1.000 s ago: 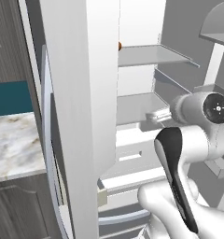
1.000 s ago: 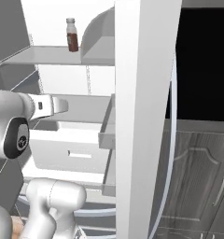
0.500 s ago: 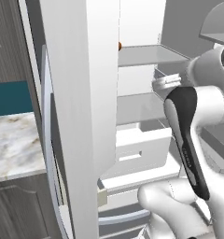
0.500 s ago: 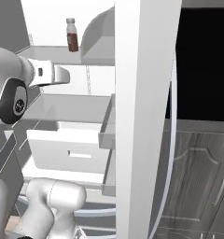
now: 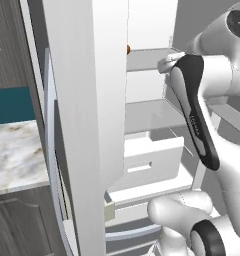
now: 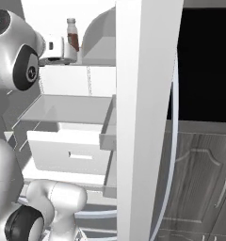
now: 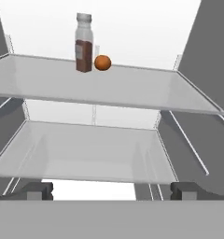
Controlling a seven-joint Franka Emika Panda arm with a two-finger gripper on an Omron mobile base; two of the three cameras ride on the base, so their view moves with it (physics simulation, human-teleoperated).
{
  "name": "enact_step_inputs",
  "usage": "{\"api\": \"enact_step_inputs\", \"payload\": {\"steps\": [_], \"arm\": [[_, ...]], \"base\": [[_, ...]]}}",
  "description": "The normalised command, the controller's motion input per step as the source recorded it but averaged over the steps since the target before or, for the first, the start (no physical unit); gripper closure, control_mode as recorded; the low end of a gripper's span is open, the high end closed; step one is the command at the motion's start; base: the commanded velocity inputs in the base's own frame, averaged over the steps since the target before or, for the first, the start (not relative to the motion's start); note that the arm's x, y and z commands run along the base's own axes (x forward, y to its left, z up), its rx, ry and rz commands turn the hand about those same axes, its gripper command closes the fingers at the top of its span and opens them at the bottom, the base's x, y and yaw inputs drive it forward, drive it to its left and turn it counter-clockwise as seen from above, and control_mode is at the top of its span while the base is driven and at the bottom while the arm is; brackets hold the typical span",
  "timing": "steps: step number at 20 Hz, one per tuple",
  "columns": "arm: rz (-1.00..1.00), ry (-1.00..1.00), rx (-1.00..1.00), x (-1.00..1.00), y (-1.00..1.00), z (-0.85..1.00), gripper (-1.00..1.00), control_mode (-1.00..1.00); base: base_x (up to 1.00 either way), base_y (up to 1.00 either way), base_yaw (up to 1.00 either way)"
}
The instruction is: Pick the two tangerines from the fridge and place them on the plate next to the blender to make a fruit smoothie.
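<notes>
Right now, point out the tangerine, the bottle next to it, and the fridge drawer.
tangerine [image 7: 102, 62], hand view, middle of the orange fruit on the upper shelf.
bottle [image 7: 84, 49], hand view, its brown label.
fridge drawer [image 6: 70, 151], right base view, its white front face above the handle slot.

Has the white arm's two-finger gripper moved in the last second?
Yes: the gripper rose from the grey lower fridge shelf to the upper shelf, well in front of the brown-filled bottle.
</notes>
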Motion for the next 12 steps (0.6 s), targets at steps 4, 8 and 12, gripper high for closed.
{"api": "enact_step_inputs", "payload": {"steps": [4,8,12], "arm": [[0.06,0.00,0.18,1.00,0.18,-0.48,-1.00,-1.00],[0.00,-0.12,0.12,1.00,0.32,-0.16,-1.00,-1.00],[0.00,-0.05,0.00,1.00,0.19,-0.05,-1.00,-1.00]], "base": [[0.00,0.00,0.00],[0.00,0.00,0.00],[0.00,0.00,0.00]]}}
